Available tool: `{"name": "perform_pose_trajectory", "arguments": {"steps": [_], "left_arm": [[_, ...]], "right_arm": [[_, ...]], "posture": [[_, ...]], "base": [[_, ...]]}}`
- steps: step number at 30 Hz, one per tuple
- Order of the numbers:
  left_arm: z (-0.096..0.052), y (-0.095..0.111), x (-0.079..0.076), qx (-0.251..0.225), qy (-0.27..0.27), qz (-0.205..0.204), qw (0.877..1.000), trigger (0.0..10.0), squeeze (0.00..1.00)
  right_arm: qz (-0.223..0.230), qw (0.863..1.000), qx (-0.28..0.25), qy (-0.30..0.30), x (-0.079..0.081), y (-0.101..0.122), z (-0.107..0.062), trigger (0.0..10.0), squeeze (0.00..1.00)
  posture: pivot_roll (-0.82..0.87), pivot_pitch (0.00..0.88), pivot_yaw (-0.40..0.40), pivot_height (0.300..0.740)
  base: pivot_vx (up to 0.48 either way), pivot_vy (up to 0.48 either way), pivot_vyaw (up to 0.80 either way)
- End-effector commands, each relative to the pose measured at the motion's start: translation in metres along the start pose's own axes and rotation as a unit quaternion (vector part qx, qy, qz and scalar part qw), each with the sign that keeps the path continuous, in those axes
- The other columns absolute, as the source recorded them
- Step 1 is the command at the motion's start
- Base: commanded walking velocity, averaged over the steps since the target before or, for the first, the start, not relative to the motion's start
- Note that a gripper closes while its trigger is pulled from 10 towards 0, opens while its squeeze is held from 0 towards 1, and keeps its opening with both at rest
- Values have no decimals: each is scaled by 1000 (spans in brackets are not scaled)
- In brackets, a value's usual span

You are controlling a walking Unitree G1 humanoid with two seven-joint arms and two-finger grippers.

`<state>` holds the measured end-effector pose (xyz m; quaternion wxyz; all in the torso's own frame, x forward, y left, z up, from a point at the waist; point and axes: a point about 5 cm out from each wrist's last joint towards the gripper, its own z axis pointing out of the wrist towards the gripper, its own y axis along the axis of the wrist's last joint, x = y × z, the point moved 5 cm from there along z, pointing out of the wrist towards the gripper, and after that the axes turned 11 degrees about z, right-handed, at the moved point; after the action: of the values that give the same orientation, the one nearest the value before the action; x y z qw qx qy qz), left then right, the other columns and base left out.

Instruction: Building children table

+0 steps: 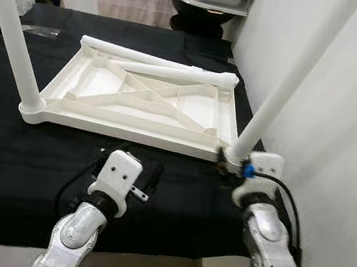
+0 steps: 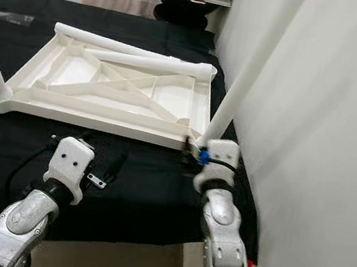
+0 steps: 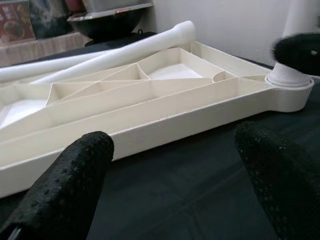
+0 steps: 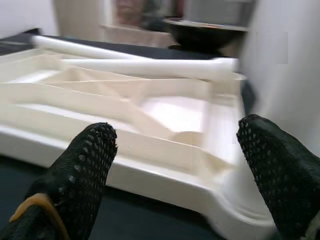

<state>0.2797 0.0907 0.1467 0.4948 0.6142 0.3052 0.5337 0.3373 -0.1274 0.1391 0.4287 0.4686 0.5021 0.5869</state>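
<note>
Left eye view: the upturned tabletop [image 1: 137,96] lies mid-frame on the black cloth [image 1: 9,160], two legs standing at its near corners, two loose legs [image 1: 156,64] across its far side. Right gripper [image 1: 229,161], fingers spread, is at the lower-right leg [image 1: 277,98], probably drawing back from it. Left gripper [image 3: 175,185] hovers spread before the near edge. Next: fetch a loose leg.
</note>
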Motion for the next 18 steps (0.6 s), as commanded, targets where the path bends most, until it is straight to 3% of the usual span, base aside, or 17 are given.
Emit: {"name": "perform_pose_trajectory", "arguments": {"steps": [1, 11, 18], "left_arm": [[-1, -9, -2, 19, -1, -13, 1000, 10000, 0], [-4, -18, -6, 33, -5, -40, 999, 10000, 0], [-4, -22, -6, 38, -8, -33, 999, 10000, 0]], "right_arm": [[0, 1000, 3, 0, 1, -3, -3, 10000, 0], [16, 1000, 23, 11, 8, -10, -6, 10000, 0], [5, 1000, 24, 14, 11, -10, -5, 10000, 0]], "posture": [[59, 0, -90, 740], [56, 0, -90, 740], [56, 0, -88, 740]], "base": [[0, 0, 0], [0, 0, 0], [0, 480, 0]]}}
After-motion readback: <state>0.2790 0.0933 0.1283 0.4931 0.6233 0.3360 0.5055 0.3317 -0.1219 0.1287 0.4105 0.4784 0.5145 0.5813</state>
